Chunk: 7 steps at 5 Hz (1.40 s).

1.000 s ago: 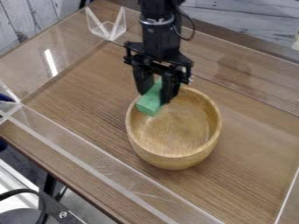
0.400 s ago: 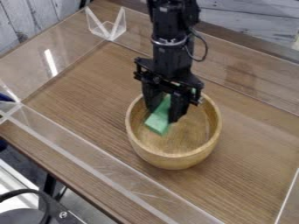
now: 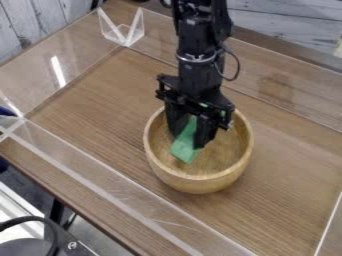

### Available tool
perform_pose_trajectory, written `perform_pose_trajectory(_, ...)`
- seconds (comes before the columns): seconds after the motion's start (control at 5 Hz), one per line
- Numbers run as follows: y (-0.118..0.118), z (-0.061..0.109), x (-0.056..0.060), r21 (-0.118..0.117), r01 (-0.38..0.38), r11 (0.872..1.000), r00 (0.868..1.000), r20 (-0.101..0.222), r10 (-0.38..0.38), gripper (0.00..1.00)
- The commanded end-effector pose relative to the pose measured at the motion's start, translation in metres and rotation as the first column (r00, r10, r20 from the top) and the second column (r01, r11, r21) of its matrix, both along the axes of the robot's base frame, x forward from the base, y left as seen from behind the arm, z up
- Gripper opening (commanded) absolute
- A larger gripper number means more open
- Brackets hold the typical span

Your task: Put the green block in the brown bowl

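The green block (image 3: 186,147) hangs tilted inside the brown bowl (image 3: 201,175), its lower end close to the bowl's floor; whether it touches the wood I cannot tell. My gripper (image 3: 195,126) points straight down over the bowl's middle and is shut on the block's upper end. The black fingers (image 3: 213,124) reach below the rim. The bowl is a round light-wood one with a thick rim, standing on the wooden table.
A low clear plastic wall (image 3: 80,170) runs around the tabletop. A clear plastic stand (image 3: 123,27) sits at the far left corner. The black arm (image 3: 201,40) rises above the bowl.
The gripper has carried the green block from the bowl's left rim rightward and down into the bowl. Its grip on the block has stayed the same.
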State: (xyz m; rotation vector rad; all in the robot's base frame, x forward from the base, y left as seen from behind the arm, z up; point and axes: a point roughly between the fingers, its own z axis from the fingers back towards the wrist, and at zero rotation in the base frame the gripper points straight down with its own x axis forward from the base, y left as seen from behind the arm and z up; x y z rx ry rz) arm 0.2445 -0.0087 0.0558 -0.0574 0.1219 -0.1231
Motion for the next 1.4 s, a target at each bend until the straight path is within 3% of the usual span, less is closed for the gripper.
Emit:
perform_pose_trajectory(0.0, -0.002, 0.006, 0.007, 0.000, 0.009, 1.000, 0.999, 0.033, -0.009, 0.00)
perform_pose_trajectory(0.2, -0.002, 0.006, 0.007, -0.001, 0.010, 1.000, 0.999, 0.030, -0.009, 0.00)
perform_pose_trajectory(0.4, -0.002, 0.010, 0.008, -0.002, 0.008, 1.000, 0.999, 0.031, -0.008, 1.00)
perform_pose_trajectory(0.6, -0.002, 0.023, 0.008, -0.006, 0.003, 1.000, 0.999, 0.054, -0.002, 1.00)
perform_pose_trajectory(1.0, 0.000, 0.073, 0.013, -0.019, -0.005, 1.000, 0.989, 0.148, 0.008, 1.00)
perform_pose_trajectory(1.2, 0.004, 0.091, 0.017, -0.018, -0.007, 1.000, 0.984, 0.177, 0.010, 1.00)
